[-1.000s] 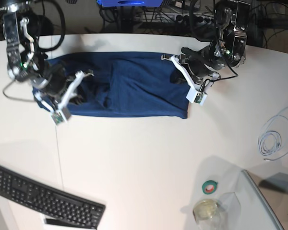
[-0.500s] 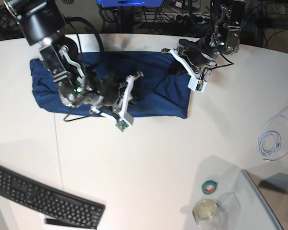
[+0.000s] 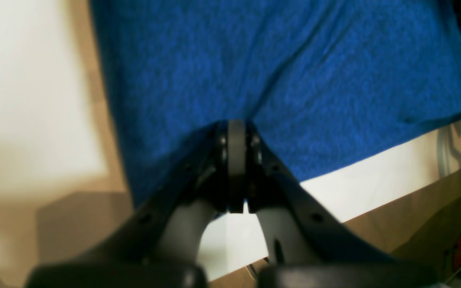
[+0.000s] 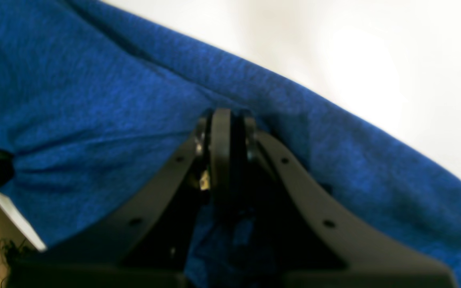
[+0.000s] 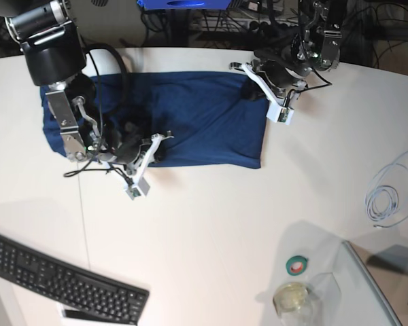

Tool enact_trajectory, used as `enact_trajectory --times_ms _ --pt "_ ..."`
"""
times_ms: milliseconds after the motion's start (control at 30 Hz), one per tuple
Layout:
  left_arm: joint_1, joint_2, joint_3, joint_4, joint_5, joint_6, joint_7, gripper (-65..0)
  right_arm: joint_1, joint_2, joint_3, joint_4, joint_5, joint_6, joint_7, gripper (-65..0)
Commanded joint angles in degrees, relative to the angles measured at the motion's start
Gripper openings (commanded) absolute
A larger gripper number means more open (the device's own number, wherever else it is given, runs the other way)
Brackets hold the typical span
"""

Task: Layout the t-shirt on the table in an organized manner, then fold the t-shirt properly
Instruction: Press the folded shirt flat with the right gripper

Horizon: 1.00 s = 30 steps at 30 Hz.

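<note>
Left wrist view: left gripper (image 3: 236,168) has its fingers (image 3: 236,160) closed flat together, with the t-shirt (image 3: 294,80) lying directly against the tips. Whether a fold of cloth sits between the fingers cannot be told from this view; nothing visibly does. White desk (image 3: 334,192) shows beyond the hem.

Right wrist view: right gripper (image 4: 224,136) has its fingers (image 4: 219,136) nearly closed, and blue cloth bunches around and below them, so this gripper appears to be pressing down on the t-shirt (image 4: 94,100), holding nothing. Bare desk (image 4: 334,48) lies beyond the cloth edge.

Base view: t-shirt (image 5: 204,115) lies on the desk (image 5: 211,231) as a wide band, already doubled lengthwise, near the far edge. Right gripper (image 5: 146,153) sits on the near hem, left of centre in this view. Left gripper (image 5: 268,88) sits at the far corner on this view's right side. Keyboard (image 5: 61,282), roll of green tape (image 5: 298,265), small jar (image 5: 292,297) and coiled cable (image 5: 384,200) lie well apart from the garment.

Step in hand, by judgement: smoothing the doubled t-shirt with the closed right gripper. Next move calls for carrying on the smoothing along the near hem with the right gripper still closed.

Markings: no brand, label or legible writing is visible in any view.
</note>
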Motion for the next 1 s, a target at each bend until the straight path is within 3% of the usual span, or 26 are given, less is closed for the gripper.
enact_trajectory --times_ms 0,233,467,633,967 --pt "0.1 -0.3 -0.1 2.1 -0.3 -0.4 -0.2 -65.0 0.9 0.0 0.4 1.5 0.0 0.0 0.6 -60.5" --pt "1.4 -0.3 -0.2 8.7 -0.4 -0.3 -0.1 -65.0 -3.8 -0.2 4.6 12.7 0.0 0.0 0.4 -60.6" --pt "-0.3 -0.2 -0.4 4.4 -0.3 -0.3 -0.5 -65.0 -4.1 -1.9 -2.6 18.3 0.0 0.0 -4.0 -60.6" --pt "-1.5 -0.2 -0.4 0.2 -0.2 -0.3 -2.4 -65.0 -0.9 -4.0 -8.3 11.3 0.0 0.0 -3.8 -60.5" --pt "0.2 -0.3 -0.3 -0.8 -0.1 -0.3 -2.8 -65.0 5.4 -5.2 -8.1 -7.1 0.3 0.0 4.6 -60.5"
